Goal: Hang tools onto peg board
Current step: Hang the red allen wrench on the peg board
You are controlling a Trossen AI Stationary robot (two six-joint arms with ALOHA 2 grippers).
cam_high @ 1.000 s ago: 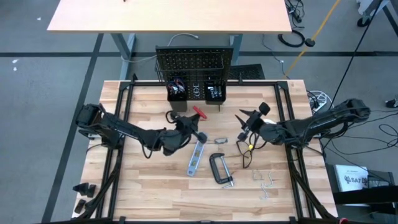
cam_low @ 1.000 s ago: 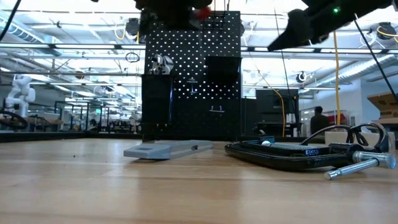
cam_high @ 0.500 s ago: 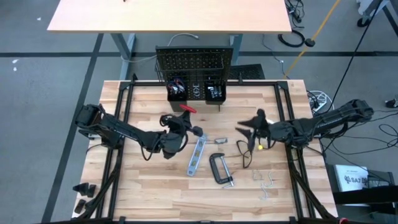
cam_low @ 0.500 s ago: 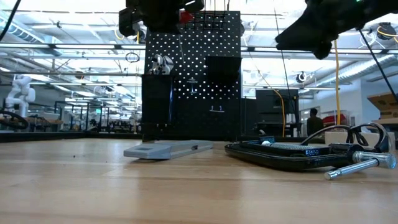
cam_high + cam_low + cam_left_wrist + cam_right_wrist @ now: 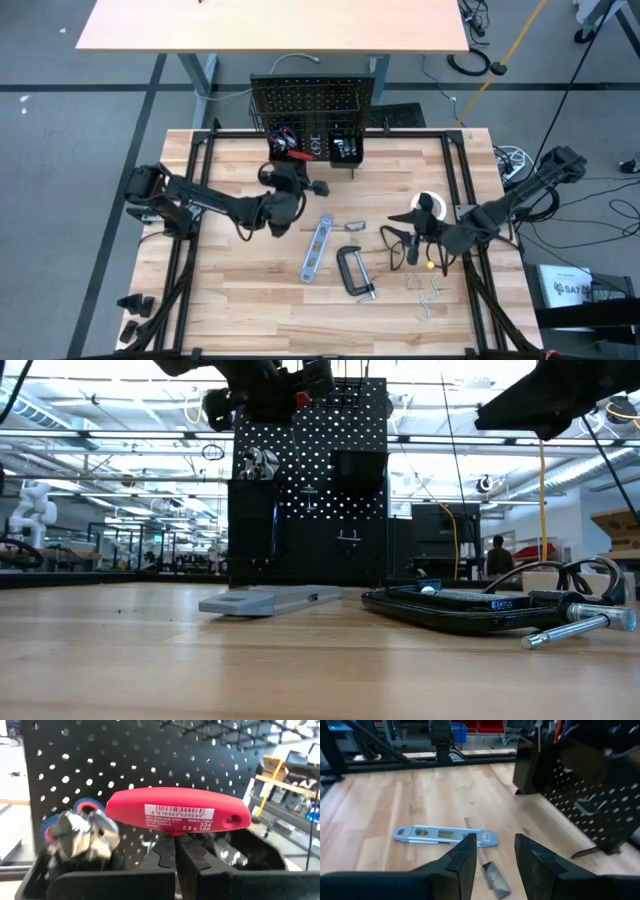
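**Left gripper holding a red T-handle tool at the peg board; right gripper parted and empty over the table**

The left gripper [image 5: 175, 865] is clenched on the shaft of a red T-handle driver [image 5: 178, 814]; its two dark fingers [image 5: 162, 862] meet just below the handle. The handle lies crosswise above the fingertips, bears a white barcode label, and has a small hole near one end. Directly beyond it stands the peg board [image 5: 150, 760], a black panel with rows of small holes. Below and to one side of the fingers, a black bin [image 5: 60, 880] on the board holds shiny metal tool heads [image 5: 82, 837].

From above, the left gripper [image 5: 290, 180] and the red tool sit just in front of the board's left bin [image 5: 284, 143].

The right gripper [image 5: 492, 857] stands with its fingers [image 5: 462, 857] partly apart, holding nothing and touching nothing. Past its fingertips, on the wooden table [image 5: 380, 810], lies the blue-silver level [image 5: 442, 835], flat, with a small metal piece [image 5: 495, 877] nearer the fingers. From above, the black C-clamp [image 5: 355, 272] lies beside the level [image 5: 316, 248], and a white tape roll [image 5: 428, 204] is just beside the right gripper [image 5: 405, 220].
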